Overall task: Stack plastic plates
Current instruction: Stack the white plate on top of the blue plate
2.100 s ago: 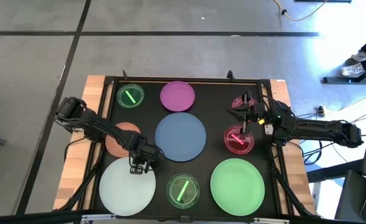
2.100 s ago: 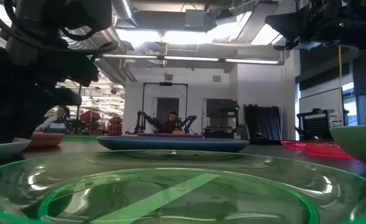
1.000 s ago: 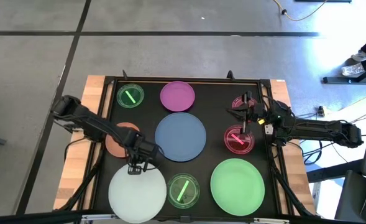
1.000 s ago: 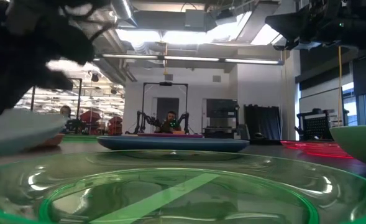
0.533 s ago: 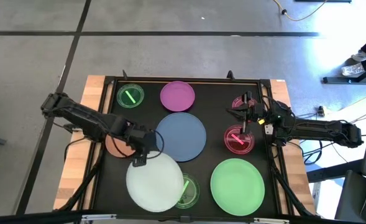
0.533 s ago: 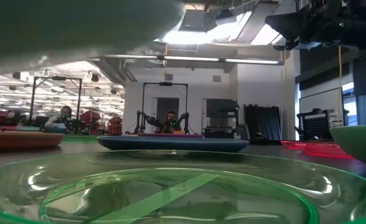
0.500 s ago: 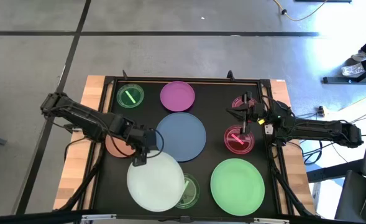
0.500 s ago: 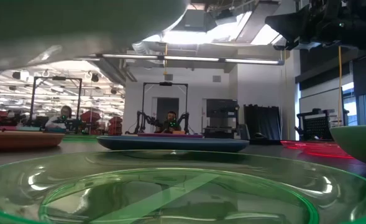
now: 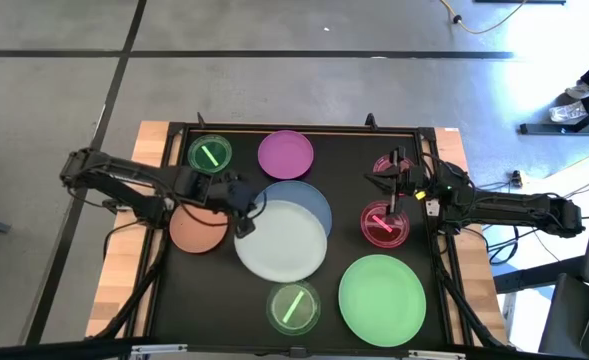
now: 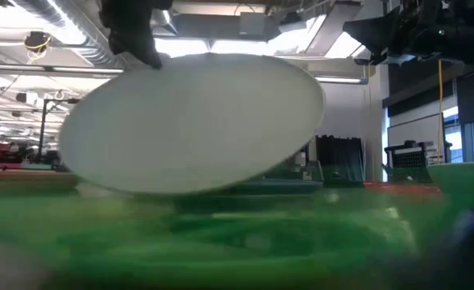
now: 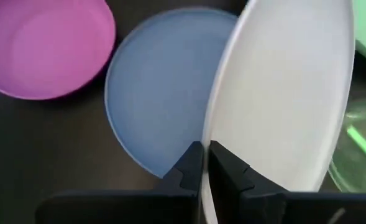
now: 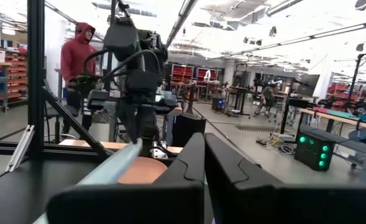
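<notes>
You have no stack built yet; the first placement is under way and everything else is left to do. Going left to right on the dark surface (image 9: 354,240): the medium orange plastic plate (image 9: 198,229) lies flat at the left edge, with a small translucent green plate (image 9: 210,154) at the back beside the medium purple plate (image 9: 285,153). In the middle, the large white plastic plate (image 9: 281,240) is held in the air, tilted, overlapping most of the large blue plate (image 9: 309,195) but not yet centred or resting on it. A second small green plate (image 9: 293,305) sits in front, then the large green plate (image 9: 382,298), and two small translucent pink-red plates (image 9: 384,224) at the right.

Your left arm reaches in low from the left, its left end effector (image 9: 242,212) pinching the white plate's rim, fingers pressed onto the edge. Your right end effector (image 9: 402,180) waits over the pink-red plates, fingers pressed together on nothing.
</notes>
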